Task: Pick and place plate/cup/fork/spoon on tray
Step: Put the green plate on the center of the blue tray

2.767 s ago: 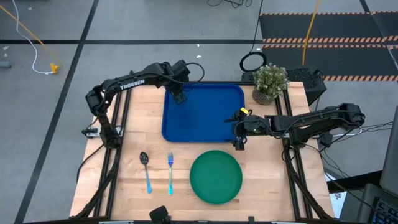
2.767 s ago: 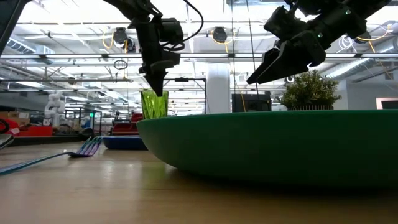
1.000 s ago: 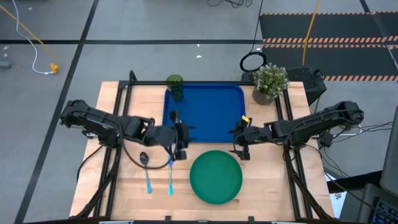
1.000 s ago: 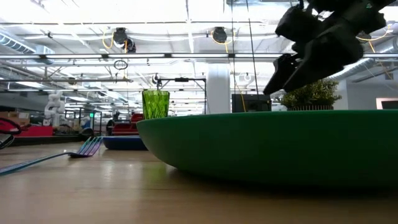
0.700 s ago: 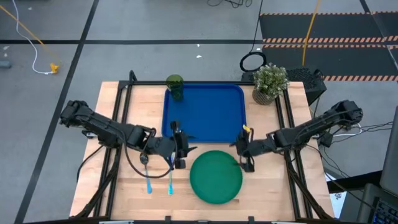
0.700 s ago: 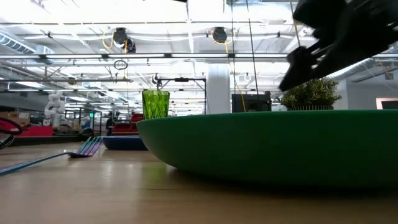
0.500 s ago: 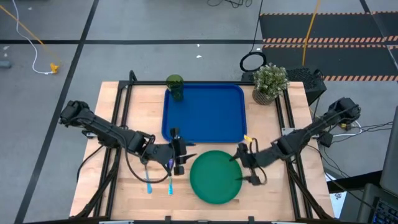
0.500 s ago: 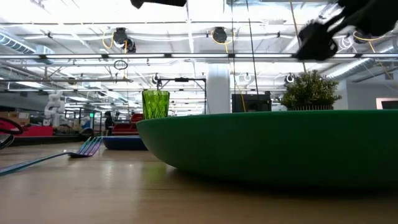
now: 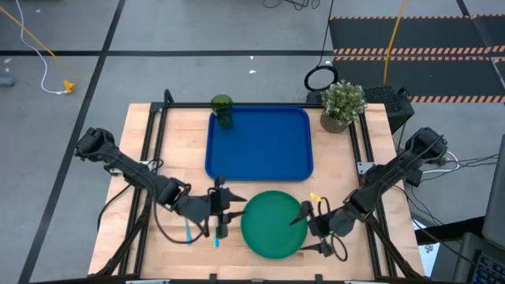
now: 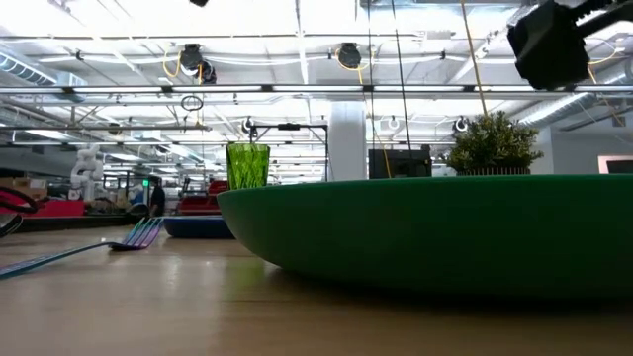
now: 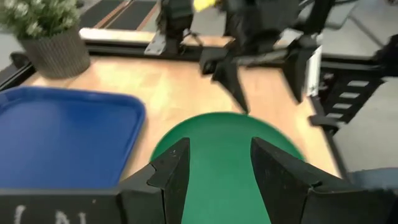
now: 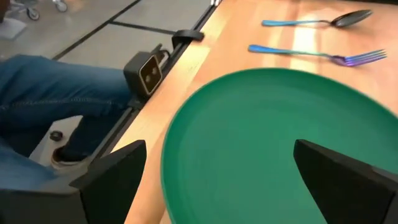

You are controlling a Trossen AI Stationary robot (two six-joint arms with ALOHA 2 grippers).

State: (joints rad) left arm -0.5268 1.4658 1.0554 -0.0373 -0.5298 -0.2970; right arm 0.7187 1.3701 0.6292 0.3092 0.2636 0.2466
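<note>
From above I have both arms low at the near end of the table, one on each side of the plate. My right gripper sits at the plate's right edge, fingers spread wide; the right wrist view confirms it, with the two dark fingers far apart and the green dish filling the space between them (no contact that I can make out). My left gripper is at the plate's left edge, right over the cutlery, and its fingers stand apart too, holding nothing.

The plate lies flat on the wooden table, just in front of the tray and not on it. The cup stands upright at the tray's far left corner; I cannot tell whether its base is inside the rim.

The fork and spoon lie side by side on the bare wood left of the plate, the fork the nearer of the two. A potted plant stands off the tray's far right corner. A person's jeans-clad leg shows beside the table.
</note>
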